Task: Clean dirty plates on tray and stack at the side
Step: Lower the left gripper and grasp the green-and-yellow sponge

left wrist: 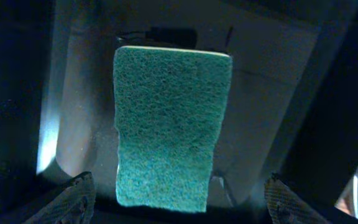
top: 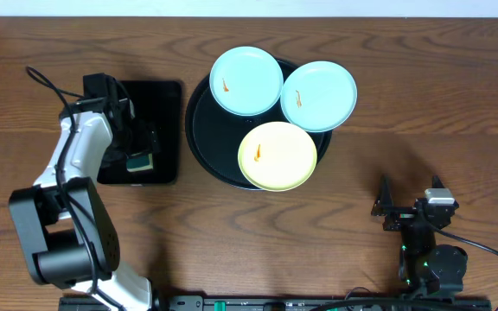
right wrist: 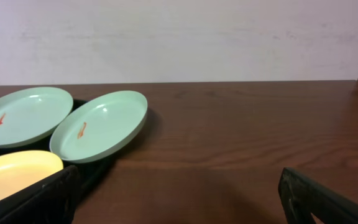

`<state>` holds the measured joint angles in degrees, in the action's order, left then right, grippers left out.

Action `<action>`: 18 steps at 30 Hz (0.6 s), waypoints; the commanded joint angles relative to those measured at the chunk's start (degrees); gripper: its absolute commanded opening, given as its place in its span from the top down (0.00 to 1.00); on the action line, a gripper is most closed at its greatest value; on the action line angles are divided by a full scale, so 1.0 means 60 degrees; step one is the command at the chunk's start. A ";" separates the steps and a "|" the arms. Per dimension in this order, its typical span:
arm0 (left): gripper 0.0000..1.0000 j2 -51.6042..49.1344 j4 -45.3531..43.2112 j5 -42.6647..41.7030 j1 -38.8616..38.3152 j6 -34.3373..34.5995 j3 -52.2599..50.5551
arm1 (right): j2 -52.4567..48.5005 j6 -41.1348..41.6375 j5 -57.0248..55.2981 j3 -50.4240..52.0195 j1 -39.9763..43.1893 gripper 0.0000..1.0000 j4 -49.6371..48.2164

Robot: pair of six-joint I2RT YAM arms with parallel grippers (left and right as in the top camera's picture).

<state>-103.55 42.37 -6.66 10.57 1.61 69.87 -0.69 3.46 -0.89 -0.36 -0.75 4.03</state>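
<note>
Three plates lie on the round black tray (top: 199, 130): a turquoise plate (top: 245, 80) at the back left, a turquoise plate (top: 318, 95) at the back right, a yellow plate (top: 277, 155) in front. Each bears a small orange smear. My left gripper (top: 141, 149) hangs over a rectangular black tray (top: 167, 130), open, its fingers wide on either side of a green sponge (left wrist: 169, 124) that lies flat below it. My right gripper (top: 405, 207) is open and empty at the front right. The right wrist view shows the plates (right wrist: 98, 127) at its left.
The rectangular black tray stands left of the round tray. Bare wooden table (top: 422, 130) lies to the right of the round tray and along the front. A cable (top: 46, 82) loops behind the left arm.
</note>
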 commanded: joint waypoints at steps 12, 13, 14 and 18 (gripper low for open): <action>0.18 -0.0834 -0.1402 0.0222 0.0007 -0.0044 0.0044 | 0.0051 0.0095 0.0015 0.0007 0.0113 0.01 0.0040; 0.18 -0.0841 -0.1351 0.0222 0.0004 -0.0044 0.0033 | 0.0051 0.0095 0.0015 0.0007 0.0113 0.01 0.0040; 0.19 -0.0845 -0.1286 0.0222 0.0004 -0.0044 0.0025 | 0.0051 0.0095 0.0015 0.0007 0.0113 0.01 0.0040; 0.25 -0.0845 -0.1246 0.0219 0.0004 -0.0044 -0.0036 | 0.0051 0.0095 0.0015 0.0007 0.0113 0.01 0.0040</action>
<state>-108.55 34.61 -5.82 10.57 1.52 69.87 -0.69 3.46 -0.89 -0.36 -0.75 4.03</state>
